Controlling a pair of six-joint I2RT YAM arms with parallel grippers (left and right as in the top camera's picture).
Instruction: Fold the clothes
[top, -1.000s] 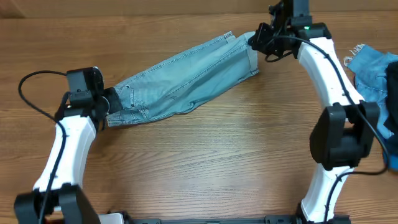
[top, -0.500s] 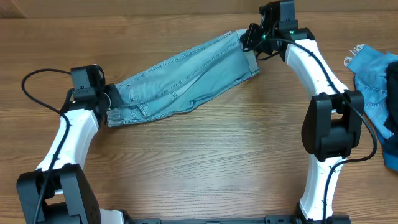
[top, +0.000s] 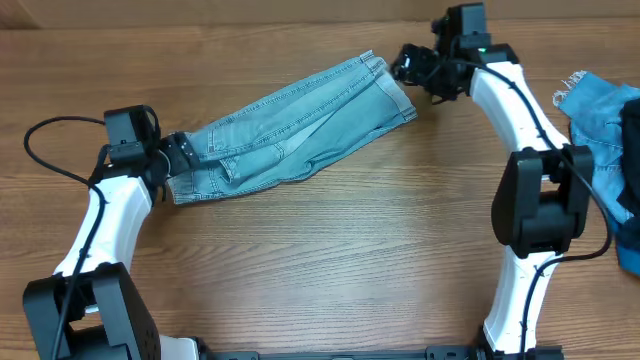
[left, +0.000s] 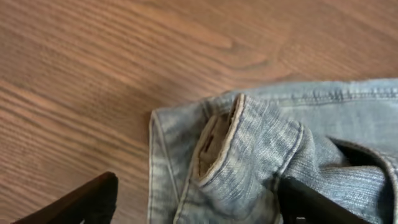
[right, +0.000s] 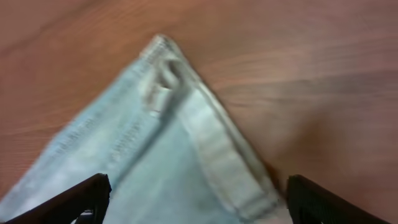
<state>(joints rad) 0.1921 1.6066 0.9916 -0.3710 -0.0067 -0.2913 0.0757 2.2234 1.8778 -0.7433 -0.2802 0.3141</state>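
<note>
We see the left gripper (left: 198, 186) standing wide, its two dark fingers (left: 81, 202) at the bottom corners of the wrist view with nothing pinched between them. Between and just ahead of them lies one end of the jeans (left: 261, 143), a pale denim corner with a thick stitched band folded over, flat on the table (left: 93, 74). One finger sits at the edge of the denim; we cannot tell whether it touches.

The right gripper (right: 198, 183) is also spread wide and holds nothing. A pointed corner of the same jeans lies between its fingers and reaches ahead of them, with a pale hem band down one side. That view is blurred, so we cannot make out finer stitching.

From overhead, the jeans stretch as one long, folded, slightly rumpled strip from the left gripper to the right gripper, each gripper at one end of the strip. The strip slants across the table, with the right gripper's end farther from the arm bases.

Behind each gripper a white arm (top: 520, 110) bends back toward the near edge, and a black cable (top: 50, 150) loops beside the left one.

Beyond the right arm, well apart from the right gripper, a darker blue garment (top: 600, 115) with a frayed white edge lies at the border of the view.
</note>
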